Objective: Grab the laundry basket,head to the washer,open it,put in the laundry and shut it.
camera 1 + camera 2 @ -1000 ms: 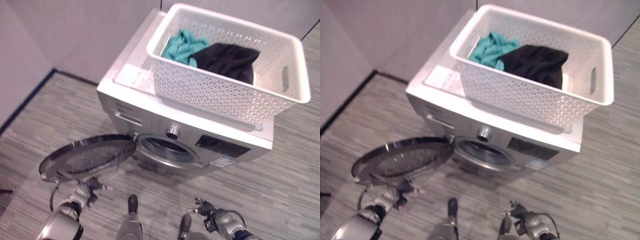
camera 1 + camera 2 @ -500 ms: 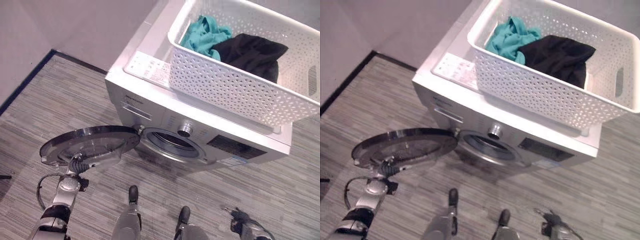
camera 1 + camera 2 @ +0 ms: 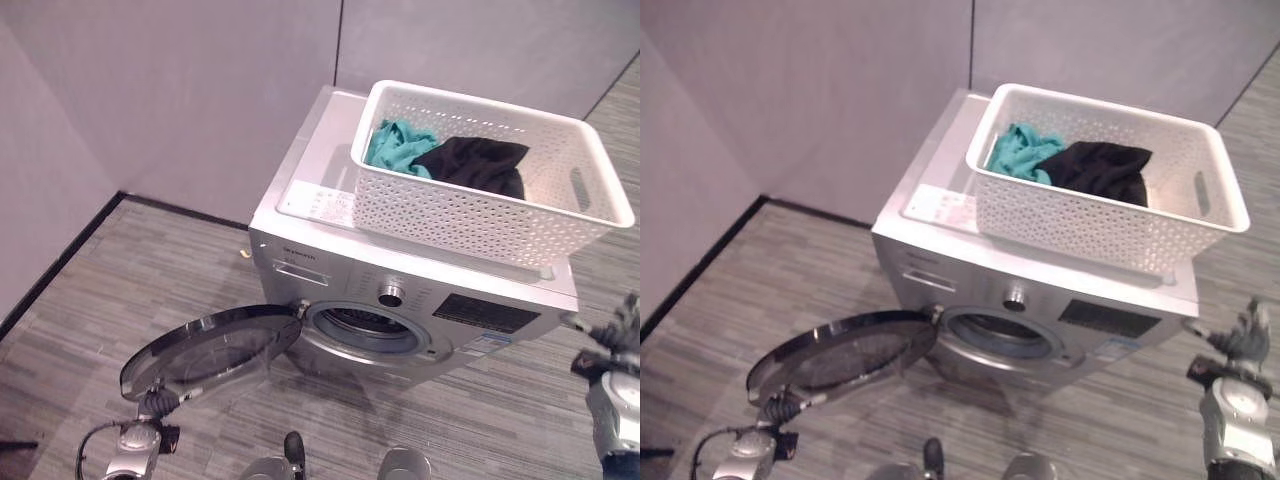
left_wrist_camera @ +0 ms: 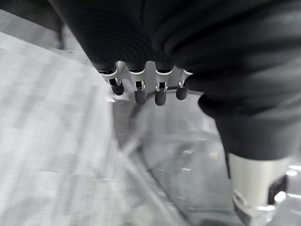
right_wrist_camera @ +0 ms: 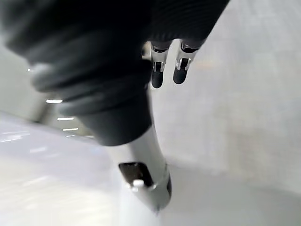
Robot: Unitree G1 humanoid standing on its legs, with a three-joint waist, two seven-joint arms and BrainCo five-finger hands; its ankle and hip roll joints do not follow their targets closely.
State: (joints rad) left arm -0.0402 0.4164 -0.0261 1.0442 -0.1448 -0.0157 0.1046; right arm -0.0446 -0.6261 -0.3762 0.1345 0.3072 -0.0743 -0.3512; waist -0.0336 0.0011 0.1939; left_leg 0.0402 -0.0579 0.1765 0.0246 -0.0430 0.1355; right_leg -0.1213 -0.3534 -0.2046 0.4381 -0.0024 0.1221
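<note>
A white laundry basket (image 3: 480,205) is sitting on top of the washer (image 3: 330,250), toward the machine's right side and well apart from both arms. Inside it, a teal cloth (image 3: 393,145) is lying against the left end, touching a black garment (image 3: 475,165) that is taking up the middle. The basket's right end has a slot handle (image 3: 1201,193) cut into its wall.

The washer is standing against the grey wall (image 3: 180,90) in a corner, on a striped grey floor (image 3: 150,280). Its round door (image 3: 205,348) is hanging wide open, swung out to the left on its hinge, leaving the drum opening (image 3: 365,328) uncovered. A round knob (image 3: 390,294) is sitting above the opening on the front panel.

The left robot hand (image 4: 146,89) is hovering low near the outer edge of the open door, its fingers (image 4: 160,96) reaching out straight and relaxed over the door glass, gripping nothing. The right robot hand (image 3: 1240,335) is raised beside the washer's right front corner, apart from it, with its fingers (image 5: 157,77) spread loosely and holding nothing.
</note>
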